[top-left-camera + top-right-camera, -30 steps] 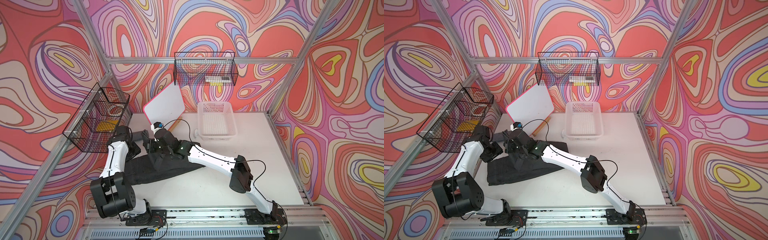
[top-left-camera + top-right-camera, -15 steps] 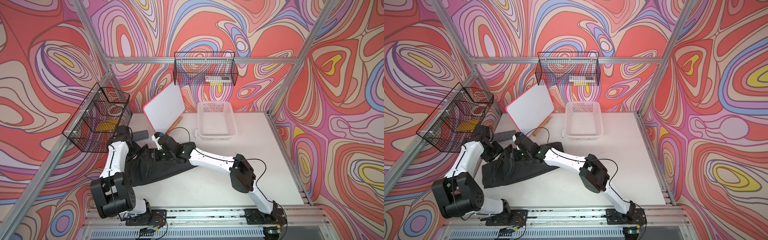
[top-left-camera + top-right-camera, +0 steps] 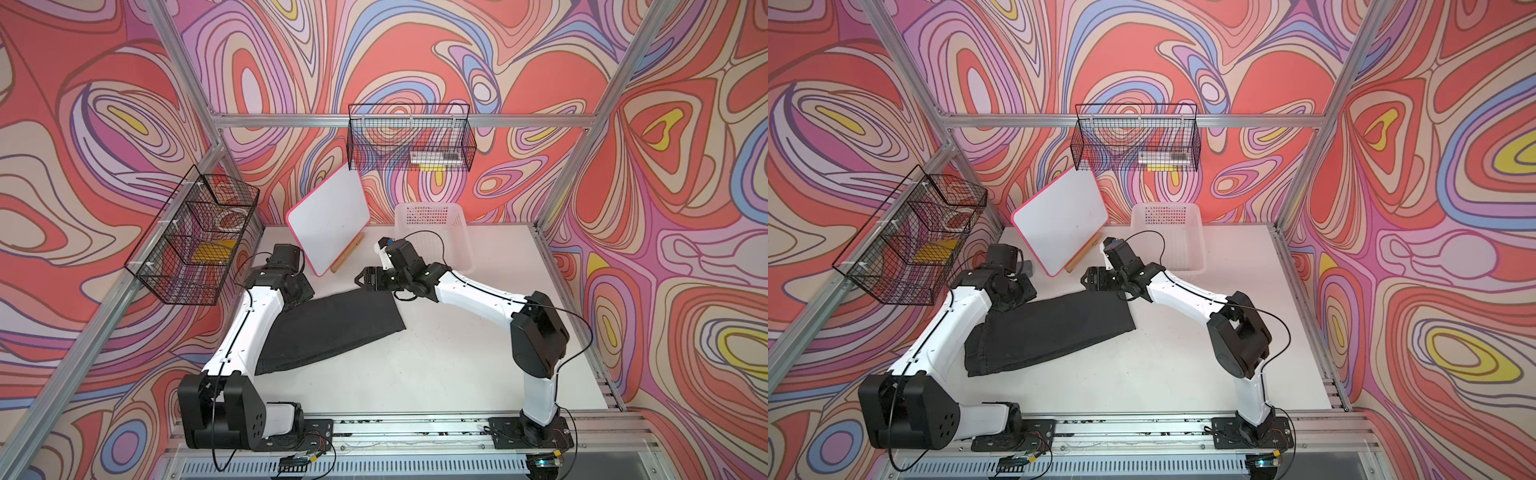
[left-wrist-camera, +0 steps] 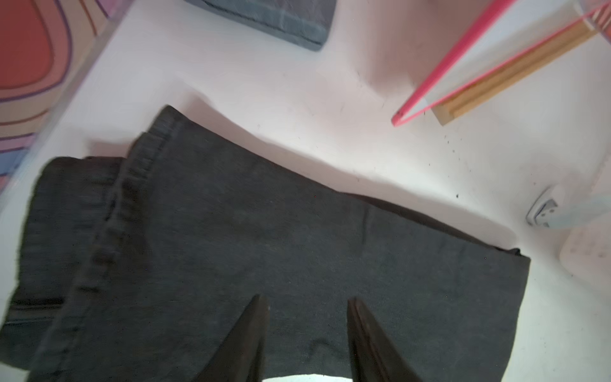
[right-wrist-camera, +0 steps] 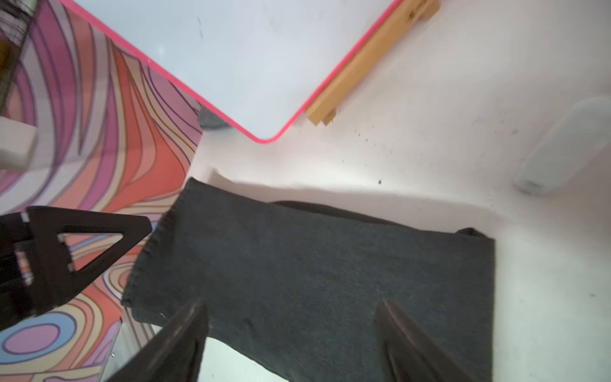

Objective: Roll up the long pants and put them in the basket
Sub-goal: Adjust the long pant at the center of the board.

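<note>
The long pants (image 3: 332,328) lie flat on the left of the table (image 3: 457,353). Right gripper (image 5: 291,306) is wide open, empty; left gripper (image 4: 305,301) half open, empty.

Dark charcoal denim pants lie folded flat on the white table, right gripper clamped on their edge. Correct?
No: the right wrist view shows the right gripper open, holding nothing. The dark charcoal denim pants do lie folded flat on the white table.

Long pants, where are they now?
In both top views the long pants lie flat on the left side of the table, in front of the whiteboard.
</note>
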Controlling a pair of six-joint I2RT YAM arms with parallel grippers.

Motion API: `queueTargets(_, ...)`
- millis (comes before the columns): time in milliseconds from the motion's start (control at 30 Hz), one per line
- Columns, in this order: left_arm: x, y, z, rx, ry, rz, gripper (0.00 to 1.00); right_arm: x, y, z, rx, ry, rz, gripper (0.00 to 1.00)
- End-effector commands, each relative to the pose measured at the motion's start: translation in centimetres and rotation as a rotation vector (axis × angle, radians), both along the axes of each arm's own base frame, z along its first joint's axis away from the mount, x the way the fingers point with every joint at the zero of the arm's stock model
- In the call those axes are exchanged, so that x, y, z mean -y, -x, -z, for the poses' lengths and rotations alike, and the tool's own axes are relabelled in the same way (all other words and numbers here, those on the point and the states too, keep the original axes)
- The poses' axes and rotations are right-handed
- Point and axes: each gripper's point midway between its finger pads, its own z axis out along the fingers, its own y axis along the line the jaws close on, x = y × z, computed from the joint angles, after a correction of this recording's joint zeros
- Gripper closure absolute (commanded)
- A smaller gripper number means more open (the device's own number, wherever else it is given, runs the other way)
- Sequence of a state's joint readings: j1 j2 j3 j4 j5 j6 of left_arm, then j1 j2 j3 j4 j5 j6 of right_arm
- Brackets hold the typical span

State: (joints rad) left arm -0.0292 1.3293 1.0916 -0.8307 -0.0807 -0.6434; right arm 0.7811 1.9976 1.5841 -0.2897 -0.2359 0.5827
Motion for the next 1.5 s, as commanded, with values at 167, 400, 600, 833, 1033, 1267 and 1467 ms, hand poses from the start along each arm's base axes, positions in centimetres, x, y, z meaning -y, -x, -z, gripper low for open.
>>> queueTargets(167, -2.2, 7.2, 7.6, -0.232, 0.04, -0.18, 0.55, 1.7, 2.2, 9.7, -0.139, 0.26, -0.078, 0.56)
queueTargets(400, -2.5, 8.5, 10.5, -0.285, 0.09, -0.208, 0.55, 10.5, 6.9, 15.0, -0.325, 0.565, -0.008, 0.59)
queueTargets(600, -1.5, 8.7, 11.1, -0.303, 0.074, -0.164, 0.56, 12.5, 16.6, 16.0, -0.496, 0.569, -0.132, 0.59)
queueTargets(833, -2.1, 7.5, 10.4, -0.282, 0.022, -0.132, 0.55, 5.7, 24.8, 8.1, -0.562, 0.424, -0.407, 0.57)
queueTargets(1033, -1.1, 6.7, 8.9, -0.236, 0.018, -0.092, 0.56, 5.3, 12.6, 0.4, -0.204, 0.316, -0.295, 0.48)
queueTargets(1267, 1.5, 7.1, 9.2, -0.235, 0.037, -0.056, 0.56, -0.1, 7.6, 5.8, -0.162, 0.204, -0.391, 0.54)
queueTargets(1467, 2.7, 7.3, 9.0, -0.209, 0.023, -0.093, 0.55, -2.7, 9.6, 5.3, -0.122, 0.109, -0.489, 0.54)
